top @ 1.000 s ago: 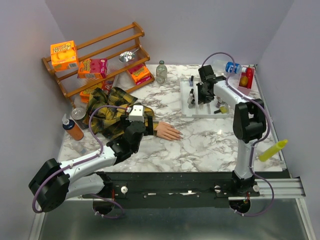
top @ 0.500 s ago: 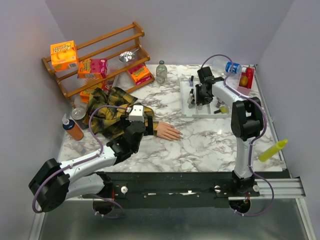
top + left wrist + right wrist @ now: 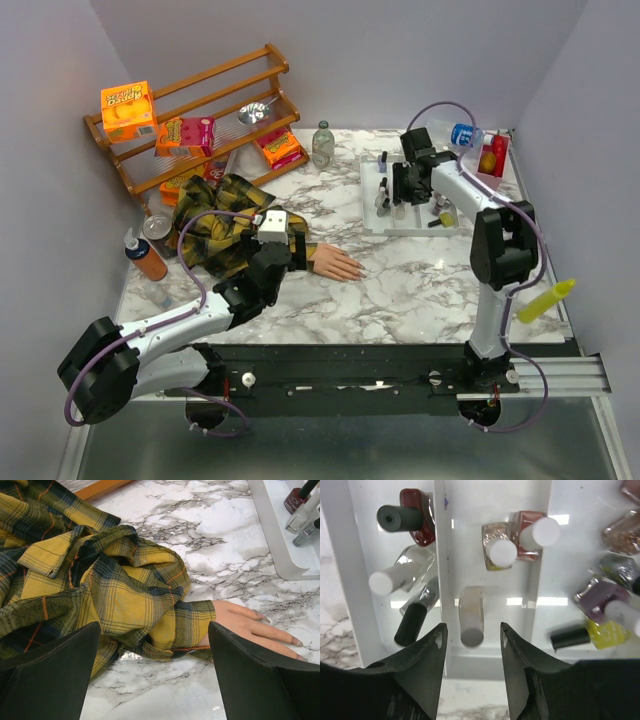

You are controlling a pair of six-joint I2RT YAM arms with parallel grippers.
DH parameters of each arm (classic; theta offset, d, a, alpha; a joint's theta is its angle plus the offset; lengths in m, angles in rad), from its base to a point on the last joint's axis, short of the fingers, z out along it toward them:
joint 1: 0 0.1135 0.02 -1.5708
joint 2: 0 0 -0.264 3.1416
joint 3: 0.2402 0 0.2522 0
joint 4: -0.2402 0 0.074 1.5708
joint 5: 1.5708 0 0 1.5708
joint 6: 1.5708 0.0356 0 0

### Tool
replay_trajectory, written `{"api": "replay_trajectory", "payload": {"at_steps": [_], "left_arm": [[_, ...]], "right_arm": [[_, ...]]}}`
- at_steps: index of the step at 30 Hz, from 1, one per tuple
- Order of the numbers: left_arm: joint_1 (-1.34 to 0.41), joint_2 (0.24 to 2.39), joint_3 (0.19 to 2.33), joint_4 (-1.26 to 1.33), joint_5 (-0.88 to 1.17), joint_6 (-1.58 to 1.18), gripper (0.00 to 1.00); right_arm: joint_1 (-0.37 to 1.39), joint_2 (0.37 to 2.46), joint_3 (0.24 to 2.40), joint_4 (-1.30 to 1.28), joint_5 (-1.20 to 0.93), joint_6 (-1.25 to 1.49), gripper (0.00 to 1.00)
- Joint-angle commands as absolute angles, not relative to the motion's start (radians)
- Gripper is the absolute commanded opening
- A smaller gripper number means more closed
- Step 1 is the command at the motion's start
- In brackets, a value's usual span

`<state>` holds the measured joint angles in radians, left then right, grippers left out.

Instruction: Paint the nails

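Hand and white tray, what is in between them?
Only bare marble table lies between the hand and the tray, nothing else; the left wrist view and the top view both show it.

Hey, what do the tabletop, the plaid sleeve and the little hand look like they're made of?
Tabletop: marble or marble-print laminate, white with grey veins, slightly glossy reflections. Sleeve: woven cloth, matte, soft folds and plaid weave. Hand: probably plastic or rubber, smooth even peach surface, faint sheen.

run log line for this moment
left claw: open, over plaid sleeve | right claw: open, over pale polish bottle in tray | nails: untouched
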<state>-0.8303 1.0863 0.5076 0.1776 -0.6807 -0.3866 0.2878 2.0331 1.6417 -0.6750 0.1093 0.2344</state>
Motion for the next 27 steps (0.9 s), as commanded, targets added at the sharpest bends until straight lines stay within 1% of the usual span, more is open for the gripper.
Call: {"api": "replay_trajectory", "payload": {"at_steps": [1, 2, 3, 4, 5, 6, 7, 8, 9, 10, 12, 13, 14, 16, 21, 27], "left_arm": [[-0.827, 1.075, 0.494, 0.193, -0.703, -0.39, 0.99], [-0.827, 1.075, 0.494, 0.193, -0.703, -0.391, 0.99], [-0.825, 1.077, 0.495, 0.193, -0.703, -0.388, 0.99], [-0.827, 1.075, 0.495, 0.193, -0.704, -0.391, 0.99], [-0.827, 1.074, 0.495, 0.192, -0.704, -0.39, 0.99], [-0.825, 1.071, 0.495, 0.19, -0.706, -0.391, 0.99], [-0.825, 1.066, 0.495, 0.189, -0.707, -0.391, 0.99], [-0.825, 1.062, 0.494, 0.189, -0.706, -0.391, 0.99], [-0.825, 1.051, 0.486, 0.193, -0.703, -0.393, 0.99], [-0.825, 1.043, 0.483, 0.196, -0.703, -0.393, 0.99], [-0.827, 1.025, 0.471, 0.209, -0.678, -0.396, 0.99], [-0.827, 1.02, 0.466, 0.215, -0.677, -0.394, 0.99], [-0.827, 1.016, 0.462, 0.219, -0.67, -0.396, 0.99], [-0.827, 1.003, 0.451, 0.232, -0.657, -0.394, 0.99], [-0.827, 0.983, 0.423, 0.278, -0.634, -0.379, 0.99], [-0.828, 0.973, 0.419, 0.279, -0.638, -0.374, 0.99]], "right_arm": [[0.285, 1.852, 1.615, -0.709, 0.147, 0.225, 0.6], [0.287, 1.823, 1.591, -0.698, 0.144, 0.222, 0.62], [0.287, 1.743, 1.56, -0.681, 0.124, 0.218, 0.68], [0.287, 1.7, 1.531, -0.661, 0.117, 0.219, 0.74], [0.287, 1.657, 1.455, -0.61, 0.111, 0.215, 0.8], [0.287, 1.601, 1.41, -0.574, 0.083, 0.207, 0.87], [0.287, 1.501, 1.367, -0.542, 0.068, 0.206, 0.93], [0.287, 1.443, 1.311, -0.469, 0.06, 0.203, 0.94], [0.285, 1.39, 1.21, -0.427, 0.049, 0.209, 0.95], [0.287, 1.276, 1.142, -0.378, 0.04, 0.215, 0.95], [0.287, 1.168, 1.025, -0.224, 0.026, 0.238, 0.95], [0.287, 1.11, 0.9, -0.175, 0.02, 0.242, 0.95], [0.285, 1.023, 0.847, -0.087, 0.009, 0.232, 0.95], [0.287, 0.947, 0.729, -0.043, 0.021, 0.247, 0.95], [0.285, 0.778, 0.6, -0.009, 0.011, 0.276, 0.95], [0.287, 0.712, 0.572, -0.008, 0.012, 0.27, 0.95]]}}
